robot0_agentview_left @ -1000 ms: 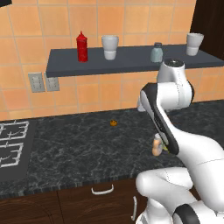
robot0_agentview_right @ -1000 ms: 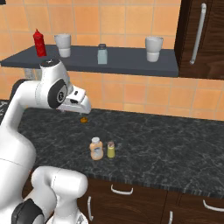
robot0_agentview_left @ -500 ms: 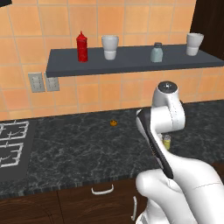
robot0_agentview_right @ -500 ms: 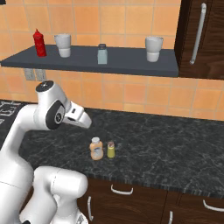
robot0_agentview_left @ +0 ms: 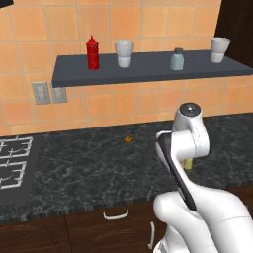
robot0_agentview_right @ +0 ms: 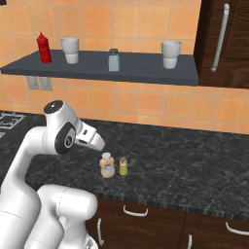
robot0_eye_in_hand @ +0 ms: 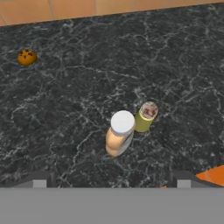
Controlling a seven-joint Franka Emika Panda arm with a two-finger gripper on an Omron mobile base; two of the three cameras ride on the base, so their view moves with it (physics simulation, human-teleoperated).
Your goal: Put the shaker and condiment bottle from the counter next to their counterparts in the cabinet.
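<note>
Tan-orange and capped in pale white, the condiment bottle [robot0_eye_in_hand: 119,136] stands upright near the front edge of the counter [robot0_agentview_right: 194,160], with the yellow-green shaker [robot0_eye_in_hand: 145,116] just beside it; whether the two touch cannot be told. From the hand view both sit slightly above the gripper [robot0_eye_in_hand: 111,181], whose two dark fingertips [robot0_eye_in_hand: 43,178] stand wide apart with nothing between them: released, holding nothing.

Step in hand, as judged: approach for the first pick. Neither item is yet lifted, so the task is at its start.

Recommended procedure:
1. Select one item, and centre the spread fingers on it alone. The close spacing means a wide or skewed descent could knock the neighbour over.
2. Turn the fingers so they close across the line joining the two items, not along it, and keep one finger out of the narrow gap.
3. Grip the bottle on its rounded body below the cap; a rounded surface may slip if caught high.
4. Lift straight up before swinging toward the cabinet [robot0_agentview_left: 148,73].

Destination: the red squeeze bottle [robot0_agentview_left: 92,53] stands at the shelf's left end, and the pale grey-blue shaker [robot0_agentview_left: 177,60] further right between two white cups [robot0_agentview_left: 124,53]. A small orange object [robot0_agentview_left: 128,139] lies well apart on the counter, toward the tiled wall
</note>
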